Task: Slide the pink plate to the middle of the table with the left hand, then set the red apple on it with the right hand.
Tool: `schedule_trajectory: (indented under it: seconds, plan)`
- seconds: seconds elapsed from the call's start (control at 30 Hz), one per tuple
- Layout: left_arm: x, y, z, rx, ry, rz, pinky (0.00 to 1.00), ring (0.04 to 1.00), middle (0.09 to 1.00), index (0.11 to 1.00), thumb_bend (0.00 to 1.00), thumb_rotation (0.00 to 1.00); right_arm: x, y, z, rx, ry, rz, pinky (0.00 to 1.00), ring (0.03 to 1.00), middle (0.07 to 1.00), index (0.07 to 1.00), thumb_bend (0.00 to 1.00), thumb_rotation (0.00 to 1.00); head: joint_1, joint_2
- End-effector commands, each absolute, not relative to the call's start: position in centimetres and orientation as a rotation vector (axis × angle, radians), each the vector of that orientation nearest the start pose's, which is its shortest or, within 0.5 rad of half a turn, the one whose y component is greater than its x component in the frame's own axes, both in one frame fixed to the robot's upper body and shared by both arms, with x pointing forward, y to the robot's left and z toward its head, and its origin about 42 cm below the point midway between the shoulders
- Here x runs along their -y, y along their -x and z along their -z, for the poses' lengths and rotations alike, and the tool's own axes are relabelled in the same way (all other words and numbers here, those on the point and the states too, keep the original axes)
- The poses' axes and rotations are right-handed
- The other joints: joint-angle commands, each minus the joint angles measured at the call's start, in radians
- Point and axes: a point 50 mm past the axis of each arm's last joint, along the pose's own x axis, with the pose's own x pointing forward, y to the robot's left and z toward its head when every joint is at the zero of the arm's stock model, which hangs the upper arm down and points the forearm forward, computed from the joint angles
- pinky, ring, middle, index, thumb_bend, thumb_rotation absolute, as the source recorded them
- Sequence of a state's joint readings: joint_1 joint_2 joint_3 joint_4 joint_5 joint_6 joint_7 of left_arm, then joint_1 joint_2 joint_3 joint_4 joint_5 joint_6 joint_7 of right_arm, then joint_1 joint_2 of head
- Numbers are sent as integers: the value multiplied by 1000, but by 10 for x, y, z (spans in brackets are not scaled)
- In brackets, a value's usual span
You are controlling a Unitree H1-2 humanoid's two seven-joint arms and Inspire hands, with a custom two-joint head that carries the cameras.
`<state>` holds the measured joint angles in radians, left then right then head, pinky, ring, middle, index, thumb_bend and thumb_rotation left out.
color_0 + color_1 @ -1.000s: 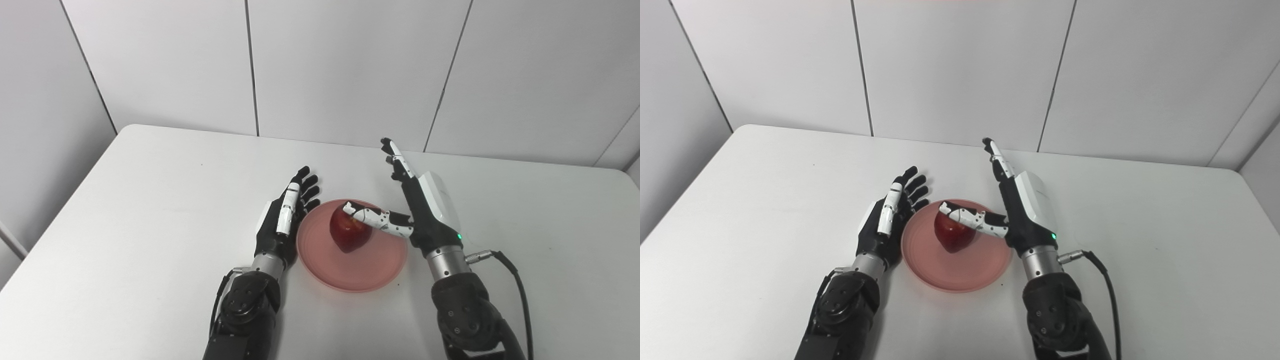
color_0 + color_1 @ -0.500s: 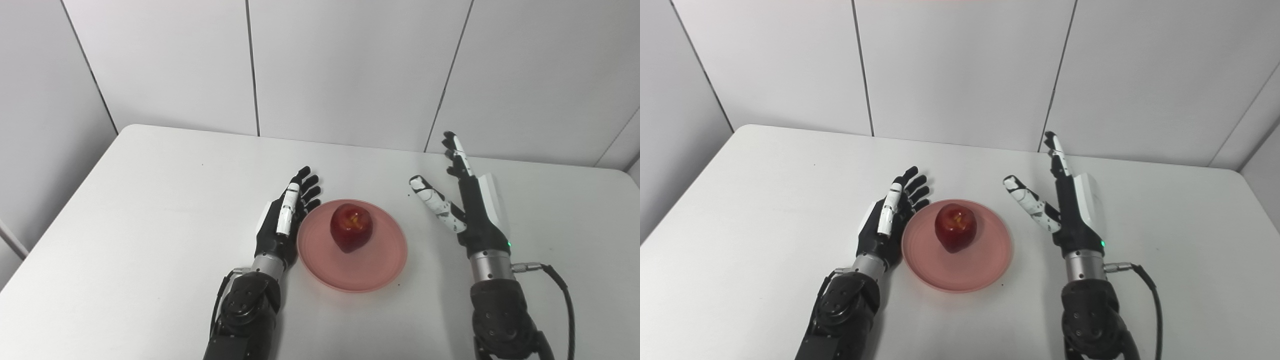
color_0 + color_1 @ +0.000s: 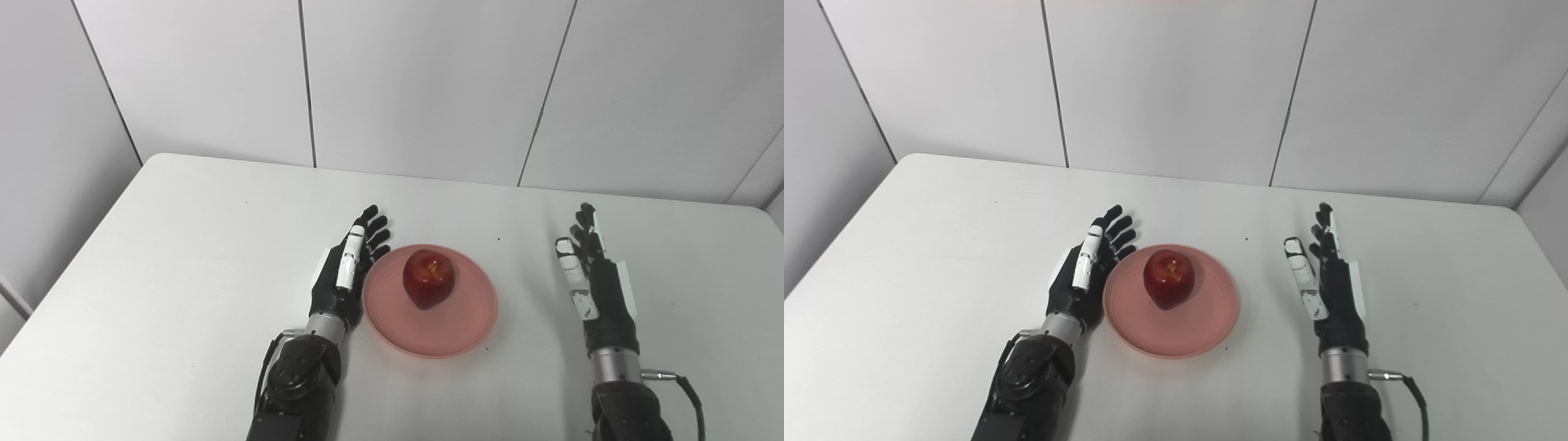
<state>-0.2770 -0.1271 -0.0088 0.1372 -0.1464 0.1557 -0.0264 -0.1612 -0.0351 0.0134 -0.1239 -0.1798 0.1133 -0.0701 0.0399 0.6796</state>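
Red apple (image 3: 429, 285) sits on pink plate (image 3: 453, 331) near table (image 3: 184, 245) centre. Left hand (image 3: 344, 269) touches plate's left rim, fingers spread, holding nothing; right hand (image 3: 595, 285) well apart toward right edge, fingers open, empty

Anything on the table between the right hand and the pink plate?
No: bare white table separates the right hand from the pink plate, in both eye views.
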Motion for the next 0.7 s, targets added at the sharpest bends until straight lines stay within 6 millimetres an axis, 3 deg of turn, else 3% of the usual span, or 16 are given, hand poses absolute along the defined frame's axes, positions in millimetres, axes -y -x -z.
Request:
schedule_trajectory:
  seconds: [0.0, 0.13, 0.27, 0.37, 0.47, 0.67]
  plan:
    - [-133, -363, -137, -42, 255, 161, 904, 913, 922, 902, 378, 1000, 206, -332, -180, 252, 131, 35, 993, 997, 998, 1000, 841, 1000, -1, -2]
    - [-134, -360, -138, -38, 260, 169, 912, 916, 924, 907, 376, 1000, 206, -332, -169, 208, 14, 7, 1000, 1000, 1000, 1000, 700, 1000, -4, -8]
    - [-136, -357, -136, -29, 248, 180, 924, 931, 938, 918, 378, 1000, 205, -333, -164, 172, -61, 6, 1000, 998, 1000, 999, 431, 1000, -3, -15]
    - [-137, -356, -134, -30, 248, 178, 928, 934, 941, 918, 381, 1000, 203, -333, -161, 160, -70, 11, 995, 985, 993, 990, 331, 1000, -5, -20]
    - [-137, -354, -134, -36, 252, 177, 943, 943, 948, 927, 379, 1000, 202, -333, -158, 151, -87, 1, 991, 976, 983, 984, 270, 1000, -5, -19]
    - [-138, -354, -135, -36, 248, 193, 970, 959, 962, 945, 378, 1000, 200, -333, -158, 127, -107, -17, 1000, 997, 999, 999, 275, 1000, -4, -16]
